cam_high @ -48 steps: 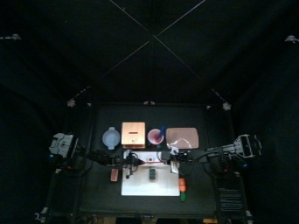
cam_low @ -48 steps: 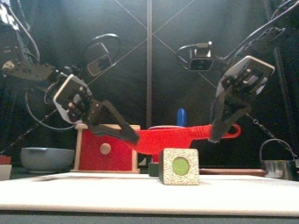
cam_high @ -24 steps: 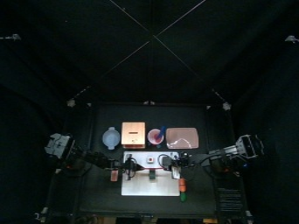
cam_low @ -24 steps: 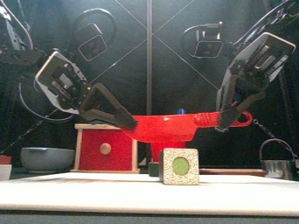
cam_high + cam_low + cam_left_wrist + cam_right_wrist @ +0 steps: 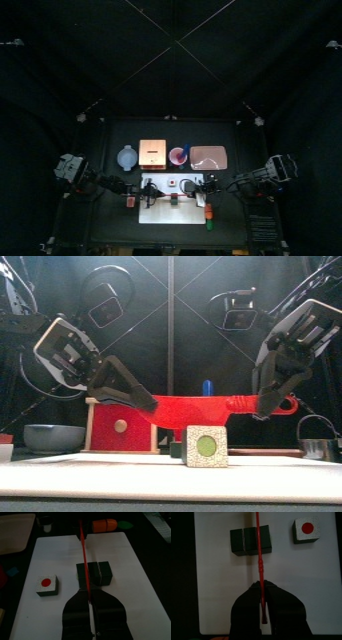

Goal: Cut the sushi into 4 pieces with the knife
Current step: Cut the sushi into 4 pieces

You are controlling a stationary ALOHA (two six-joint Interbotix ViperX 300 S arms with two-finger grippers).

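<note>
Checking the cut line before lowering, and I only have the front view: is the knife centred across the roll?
Observer: No. Both wrist views show the red knife crossing the sushi roll off-centre.
Operator: Off toward which end?
Observer: Toward the end nearer a loose piece, which lies red dot up on the white cutting board, apart from the roll.
</note>
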